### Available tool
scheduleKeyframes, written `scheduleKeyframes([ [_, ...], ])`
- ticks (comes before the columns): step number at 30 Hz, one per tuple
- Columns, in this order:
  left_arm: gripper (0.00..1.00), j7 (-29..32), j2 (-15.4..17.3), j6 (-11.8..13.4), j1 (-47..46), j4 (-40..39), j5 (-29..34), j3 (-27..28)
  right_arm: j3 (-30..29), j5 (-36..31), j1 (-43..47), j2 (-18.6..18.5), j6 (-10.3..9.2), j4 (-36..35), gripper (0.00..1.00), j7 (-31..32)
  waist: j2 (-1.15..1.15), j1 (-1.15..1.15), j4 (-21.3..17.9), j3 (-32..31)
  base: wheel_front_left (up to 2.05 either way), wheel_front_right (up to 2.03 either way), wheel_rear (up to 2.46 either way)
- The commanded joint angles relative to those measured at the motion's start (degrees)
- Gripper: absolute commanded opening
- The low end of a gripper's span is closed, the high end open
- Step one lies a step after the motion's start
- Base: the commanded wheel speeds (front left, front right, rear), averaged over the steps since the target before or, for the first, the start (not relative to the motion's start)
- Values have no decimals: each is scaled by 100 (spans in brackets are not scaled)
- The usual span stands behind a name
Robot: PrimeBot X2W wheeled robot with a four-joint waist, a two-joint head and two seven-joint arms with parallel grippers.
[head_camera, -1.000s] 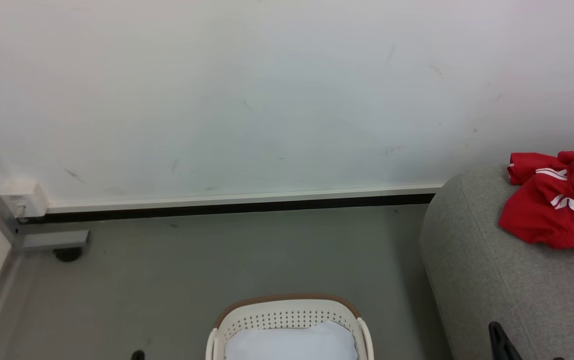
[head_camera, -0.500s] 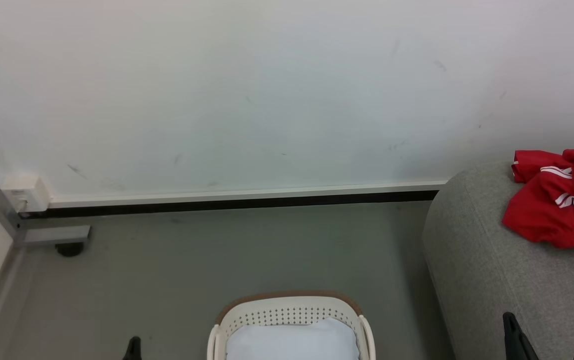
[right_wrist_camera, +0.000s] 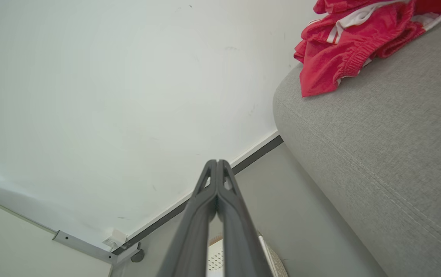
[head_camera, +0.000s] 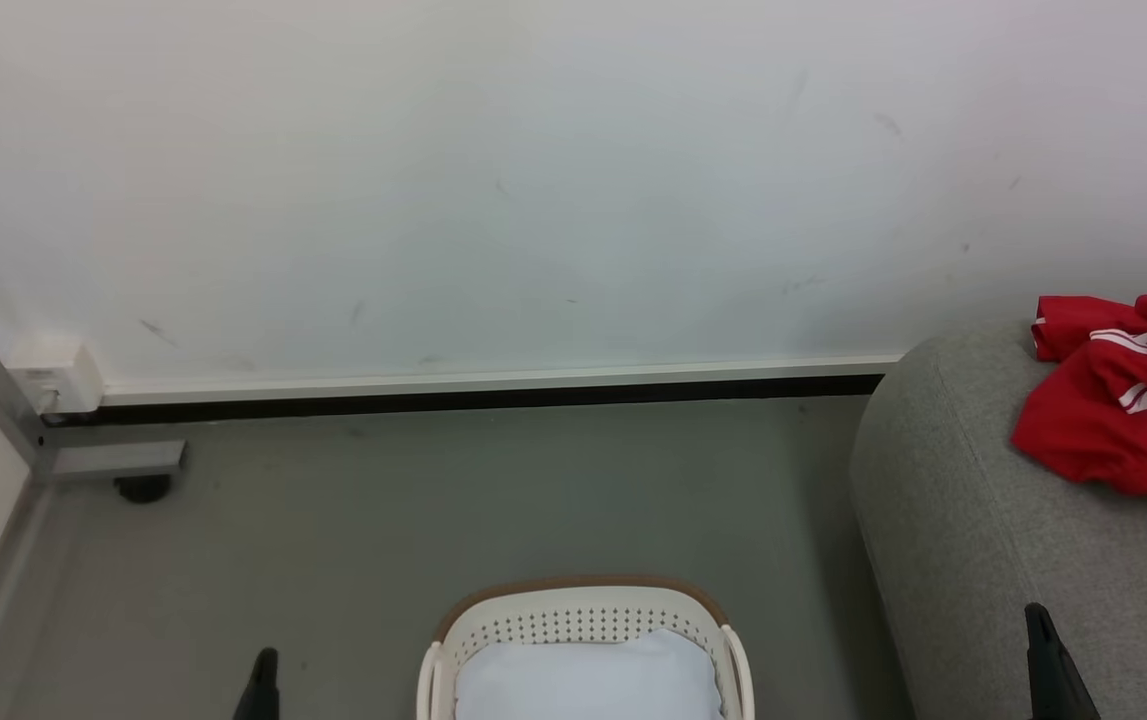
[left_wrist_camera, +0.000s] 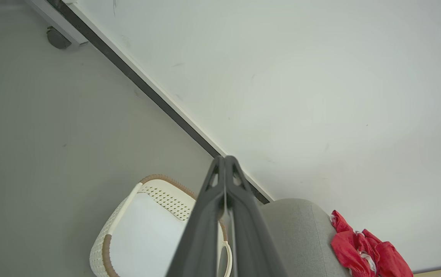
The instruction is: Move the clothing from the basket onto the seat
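Observation:
The clothing (head_camera: 1113, 410), red with white stripes, lies crumpled on the grey seat (head_camera: 973, 560) at the right, and it is also in the left wrist view (left_wrist_camera: 366, 252) and the right wrist view (right_wrist_camera: 343, 42). The cream basket (head_camera: 573, 590) stands on the floor at the bottom centre, with a pale white liner cloth (head_camera: 583, 680) inside and no red fabric. My left gripper (left_wrist_camera: 225, 158) is shut on nothing, its tip (head_camera: 263, 672) left of the basket. My right gripper (right_wrist_camera: 217, 162) is shut and empty, its tip (head_camera: 1041, 635) in front of the seat.
A white wall (head_camera: 533, 180) with a dark baseboard (head_camera: 473, 402) runs behind. A grey metal frame with a caster (head_camera: 138, 488) and a small white box (head_camera: 53, 375) sit at the left corner. Grey floor (head_camera: 493, 500) lies between wall, basket and seat.
Both dark gripper tips have risen higher from the bottom edge of the head view, the right one also shifting right. The camera has drifted slightly. The clothing and basket have stayed put.

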Motion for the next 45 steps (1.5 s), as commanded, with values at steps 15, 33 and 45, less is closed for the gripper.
scheduleKeyframes([
  [15,0,284,-22,-158,-338,10,-1036,192,-146,1128,-262,-51,-5,-103,0,273,0,0,44,67,0,0,0],
  [33,0,559,-62,-291,-563,79,-2017,350,-283,2208,-400,-51,-7,-130,0,546,0,0,97,149,0,0,0],
  [45,0,721,-81,-371,-696,118,-2591,440,-363,2845,-476,-48,-8,-145,0,716,0,0,132,203,0,0,0],
])
